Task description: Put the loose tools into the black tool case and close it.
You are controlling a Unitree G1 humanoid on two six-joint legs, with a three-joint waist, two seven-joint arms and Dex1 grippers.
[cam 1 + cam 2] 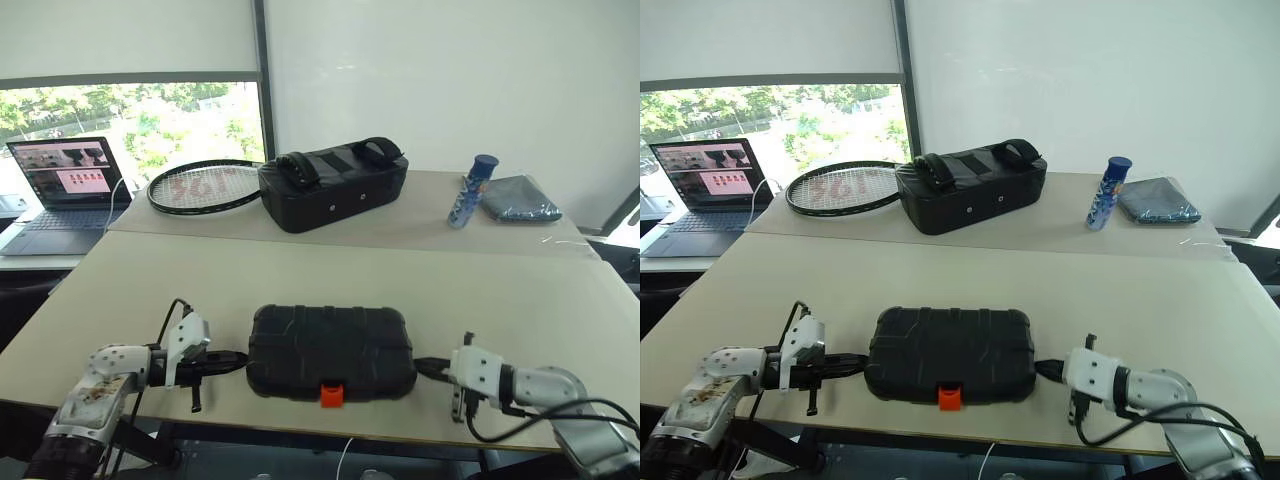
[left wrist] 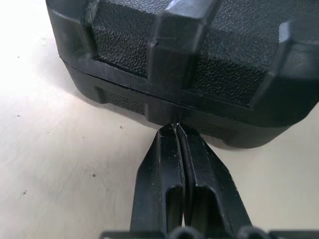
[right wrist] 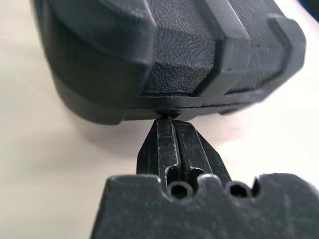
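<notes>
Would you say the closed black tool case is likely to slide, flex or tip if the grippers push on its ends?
The black tool case looks like rigid moulded plastic, so it probably won't flex. It lies flat and low on the table, so tipping seems unlikely; sliding is likelier. Its textured shell should offer some grip.

The black tool case (image 1: 331, 351) lies flat on the near part of the pale table — its long side runs left to right. It is closed, lid down on the base. The top is bumpy, with raised ribs and rounded corners. A small orange latch (image 1: 332, 395) sits in the middle of the front edge. A thin seam runs round the side — lid above, base below.
</notes>
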